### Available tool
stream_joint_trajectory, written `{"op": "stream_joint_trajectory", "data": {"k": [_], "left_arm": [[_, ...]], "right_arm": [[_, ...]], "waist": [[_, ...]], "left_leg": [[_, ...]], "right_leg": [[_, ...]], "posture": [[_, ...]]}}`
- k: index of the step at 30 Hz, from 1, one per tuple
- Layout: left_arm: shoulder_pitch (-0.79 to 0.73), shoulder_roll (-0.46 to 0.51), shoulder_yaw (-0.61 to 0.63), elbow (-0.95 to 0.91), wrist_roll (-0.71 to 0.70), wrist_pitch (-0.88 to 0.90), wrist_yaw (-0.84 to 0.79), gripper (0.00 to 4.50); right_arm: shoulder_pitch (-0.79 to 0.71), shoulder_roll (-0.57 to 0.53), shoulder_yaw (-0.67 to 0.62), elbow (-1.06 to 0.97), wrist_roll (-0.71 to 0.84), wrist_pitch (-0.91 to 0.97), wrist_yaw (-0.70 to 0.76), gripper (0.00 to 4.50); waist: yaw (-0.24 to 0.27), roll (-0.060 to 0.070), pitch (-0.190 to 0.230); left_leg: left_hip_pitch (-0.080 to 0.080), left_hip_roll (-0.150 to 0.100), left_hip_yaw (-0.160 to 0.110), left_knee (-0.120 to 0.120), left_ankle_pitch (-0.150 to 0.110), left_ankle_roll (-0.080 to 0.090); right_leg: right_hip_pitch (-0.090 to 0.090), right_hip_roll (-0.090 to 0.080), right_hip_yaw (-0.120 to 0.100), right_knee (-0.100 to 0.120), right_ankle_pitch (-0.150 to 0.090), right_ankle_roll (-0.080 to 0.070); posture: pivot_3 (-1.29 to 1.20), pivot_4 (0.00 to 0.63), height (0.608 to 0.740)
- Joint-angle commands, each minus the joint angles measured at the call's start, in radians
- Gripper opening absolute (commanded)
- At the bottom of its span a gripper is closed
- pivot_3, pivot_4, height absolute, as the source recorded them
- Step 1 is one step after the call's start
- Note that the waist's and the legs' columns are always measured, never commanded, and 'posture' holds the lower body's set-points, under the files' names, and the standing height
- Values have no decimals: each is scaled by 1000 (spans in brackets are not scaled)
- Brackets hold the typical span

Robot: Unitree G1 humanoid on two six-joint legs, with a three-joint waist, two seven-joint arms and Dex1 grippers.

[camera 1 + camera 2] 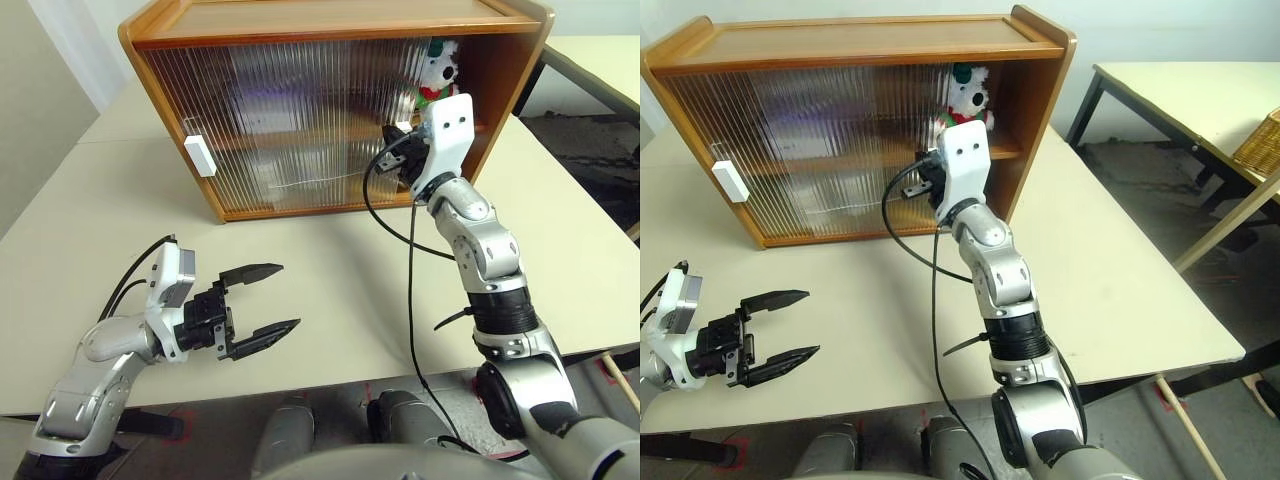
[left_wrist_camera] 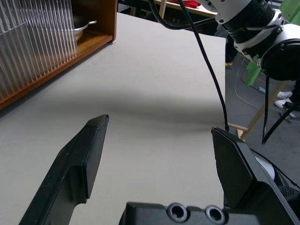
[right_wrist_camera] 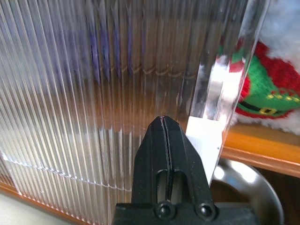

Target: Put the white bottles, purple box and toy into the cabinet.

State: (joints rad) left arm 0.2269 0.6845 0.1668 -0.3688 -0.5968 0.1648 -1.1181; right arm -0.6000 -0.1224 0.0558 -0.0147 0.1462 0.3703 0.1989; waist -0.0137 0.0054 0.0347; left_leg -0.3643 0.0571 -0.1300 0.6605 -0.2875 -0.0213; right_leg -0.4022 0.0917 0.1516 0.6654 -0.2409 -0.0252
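Cabinet of warm brown wood [image 1: 330, 25], large and two-shelved, with ribbed translucent sliding doors and white rectangular handles, was seen standing at the twelve o'clock end of the pale tabletop [image 1: 330, 300]. The small fluffy white plush toy with the red-and-green scarf [image 1: 440, 70] was found already on the upper shelf, at about one o'clock, in the open gap beside the door's edge. A purple blur behind the ribbed panel [image 3: 93, 51] was judged possibly to be the purple box, though this could not be told for certain, and the white bottles could not be made out. A round silver metal bowl [image 3: 243, 180] was seen on the lower shelf. The sliding door was judged light and stiff but smooth and slippery on its ribbed face, so its white handle [image 3: 206, 145] or free edge was thought the best place to push. The right gripper [image 3: 162, 123] was seen fully shut, holding nothing, its joined tips just beside that handle; contact could not be confirmed. The left gripper [image 1: 262, 300] was seen spread wide and empty, hovering over bare table at about eight o'clock, well apart from the cabinet.
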Motion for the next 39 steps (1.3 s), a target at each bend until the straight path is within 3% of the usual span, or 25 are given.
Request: {"op": "stream_joint_trajectory", "data": {"k": [1, 21, 39], "left_arm": [[-1, 6, -10, 9, -1, 11, -7, 4500], [-24, 3, -18, 9, -1, 29, -5, 4500], [-14, 4, -11, 3, -4, 34, -4, 4500]], "right_arm": [[11, -18, -36, -3, -11, 2, -16, 36], [17, -103, -90, 70, -25, -70, -8, 36], [-63, -240, -147, 295, -40, -213, 16, 36]], "waist": [[0, 0, 0], [-7, 0, 0], [-10, 0, 0]], "left_leg": [[0, 0, 0, 0, 0, 0], [0, 0, 0, 1, 1, 1], [1, -2, -1, 4, 3, 5]], "right_leg": [[0, 0, 0, 0, 0, 0], [1, 0, 0, 0, 0, 7], [2, -2, 3, -3, 2, 11]], "posture": [[-12, 40, 740], [-20, 40, 740], [-17, 44, 740]]}}
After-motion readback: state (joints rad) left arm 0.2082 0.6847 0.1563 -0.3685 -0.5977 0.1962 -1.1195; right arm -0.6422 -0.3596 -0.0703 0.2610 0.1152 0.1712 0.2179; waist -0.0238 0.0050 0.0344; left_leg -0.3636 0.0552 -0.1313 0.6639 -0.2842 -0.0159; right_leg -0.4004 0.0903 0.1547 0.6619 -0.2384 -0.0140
